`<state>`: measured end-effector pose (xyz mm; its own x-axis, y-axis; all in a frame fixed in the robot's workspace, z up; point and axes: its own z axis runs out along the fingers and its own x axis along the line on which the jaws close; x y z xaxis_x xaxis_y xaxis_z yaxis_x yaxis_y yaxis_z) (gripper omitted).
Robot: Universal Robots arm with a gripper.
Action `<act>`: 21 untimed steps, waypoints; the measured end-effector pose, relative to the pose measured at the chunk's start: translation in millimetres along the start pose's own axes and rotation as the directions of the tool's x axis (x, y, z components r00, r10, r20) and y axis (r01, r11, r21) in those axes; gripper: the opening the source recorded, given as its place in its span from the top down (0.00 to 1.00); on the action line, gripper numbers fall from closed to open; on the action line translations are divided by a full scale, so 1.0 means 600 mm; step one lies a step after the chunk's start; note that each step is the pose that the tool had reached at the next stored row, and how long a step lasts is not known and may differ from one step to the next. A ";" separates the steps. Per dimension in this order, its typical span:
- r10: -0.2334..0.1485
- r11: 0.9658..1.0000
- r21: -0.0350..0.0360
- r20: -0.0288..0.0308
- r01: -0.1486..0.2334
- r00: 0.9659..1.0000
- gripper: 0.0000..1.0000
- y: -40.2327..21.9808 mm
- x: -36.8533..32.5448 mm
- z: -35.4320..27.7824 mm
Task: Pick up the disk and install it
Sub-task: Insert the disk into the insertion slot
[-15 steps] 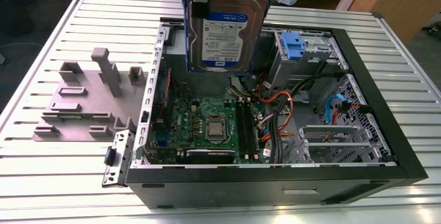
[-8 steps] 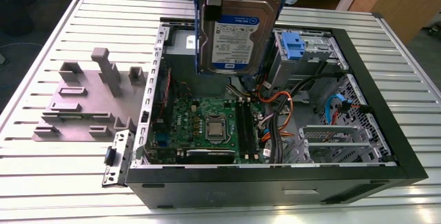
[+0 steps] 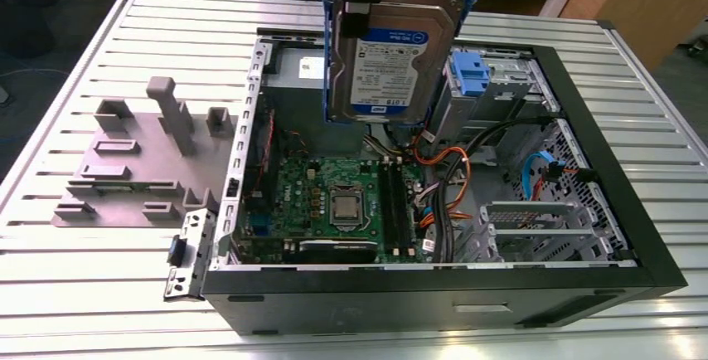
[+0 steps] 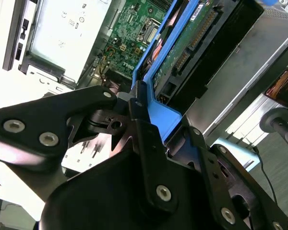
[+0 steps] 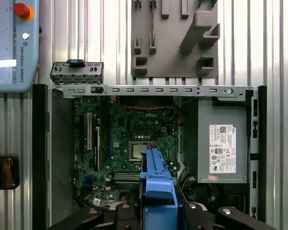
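Gripper (image 4: pixel 144 112) hangs above the open computer case (image 3: pixel 443 289), over its motherboard (image 3: pixel 332 202), fingers clamped on the disk (image 3: pixel 400 61). It is held upright, label outward, likely to clear the case's walls and cables (image 3: pixel 443 165).

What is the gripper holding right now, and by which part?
The gripper holds the disk upright above the open computer case, gripped at its upper end, at the blue bracket.

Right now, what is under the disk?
The disk, held by the gripper, hangs over the open case. In the first wrist view the motherboard lies under it. The disk covers part of the board, so that part cannot be seen.
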<state>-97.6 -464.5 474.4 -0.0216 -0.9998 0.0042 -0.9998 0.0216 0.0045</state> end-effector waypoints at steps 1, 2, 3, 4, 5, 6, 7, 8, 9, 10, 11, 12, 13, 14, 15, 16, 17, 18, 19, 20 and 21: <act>0.000 1.000 0.000 0.000 0.000 1.000 0.64 0.000 0.000 0.000; 0.000 1.000 0.000 0.000 0.000 1.000 0.64 0.000 0.000 0.000; 0.000 1.000 0.000 0.000 0.000 1.000 0.64 0.000 0.000 0.000; 0.000 1.000 0.000 0.000 0.000 1.000 0.64 0.000 0.000 0.000; 0.000 1.000 0.000 0.000 0.000 1.000 0.64 0.000 0.000 0.000; 0.000 1.000 0.000 0.000 0.000 1.000 0.64 0.000 0.000 0.000; 0.000 1.000 0.000 0.000 0.000 1.000 0.64 0.000 0.000 0.000; 0.000 1.000 0.000 0.000 0.000 1.000 0.64 0.000 0.000 0.000; 0.000 1.000 0.000 0.000 0.000 1.000 0.64 0.000 0.000 0.000; 0.000 1.000 0.000 0.000 0.000 1.000 0.64 0.000 0.000 0.000; 0.000 1.000 0.000 0.000 0.000 1.000 0.64 0.000 0.000 0.000; 0.000 1.000 0.000 0.000 0.000 1.000 0.64 0.000 0.001 0.000; 0.000 1.000 0.000 0.000 0.000 1.000 0.64 0.000 0.001 0.000; 0.000 1.000 0.000 0.000 0.000 1.000 0.64 0.000 0.002 0.000; 0.000 1.000 0.000 0.000 0.000 1.000 0.64 0.000 0.004 0.000; 0.000 1.000 0.000 0.000 0.000 1.000 0.64 0.000 0.007 0.000; 0.000 1.000 0.000 0.000 0.000 1.000 0.64 0.000 0.010 0.000; 0.000 1.000 0.000 0.000 0.000 1.000 0.64 0.000 0.014 0.000; 0.000 1.000 0.000 0.000 0.000 1.000 0.64 0.000 0.017 0.001; 0.000 1.000 0.000 0.000 0.000 1.000 0.64 0.000 0.022 0.001; 0.000 1.000 0.000 0.000 0.000 1.000 0.64 -0.001 0.026 0.001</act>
<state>-97.6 -480.0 473.9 -0.0216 -0.9998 0.0042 -0.9998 0.0216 0.0045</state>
